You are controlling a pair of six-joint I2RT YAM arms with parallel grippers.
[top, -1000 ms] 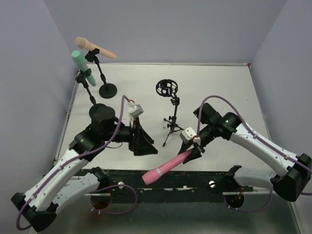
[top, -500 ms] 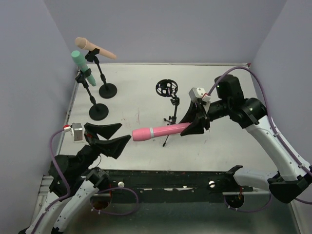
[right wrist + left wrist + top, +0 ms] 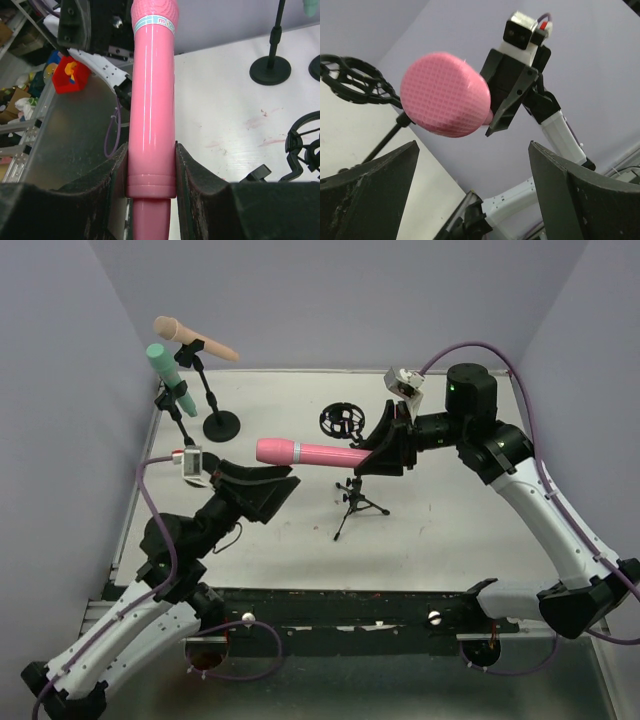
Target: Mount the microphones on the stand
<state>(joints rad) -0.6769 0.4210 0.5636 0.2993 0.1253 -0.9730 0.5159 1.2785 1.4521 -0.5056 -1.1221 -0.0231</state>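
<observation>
1. Well to the left of the tripod stand (image 3: 352, 502) and behind it, two round-based stands (image 3: 221, 424) each carry a microphone in the top clip. The peach microphone (image 3: 195, 338) is on the one farther back and the teal microphone (image 3: 168, 375) on the nearer one.
2. Left of the tripod stand and a little nearer, the left gripper (image 3: 280, 492) hangs with its jaws spread wide and nothing between them.
3. Above the tripod stand, reaching out to its left, the pink microphone (image 3: 310, 452) lies level in the air with its head pointing left.
4. The ring mount (image 3: 342, 421) on top of the tripod stand holds nothing, and it is the only holder vacant.
5. Just right of the tripod stand's top, the right gripper (image 3: 375, 455) is clamped on the pink body near its tail.
6. I'd say the job now is seating the pink one. Bring it to the ring, line the body up with the opening and slide it in slowly so the light tripod isn't tipped. The free gripper could steady the post.
</observation>
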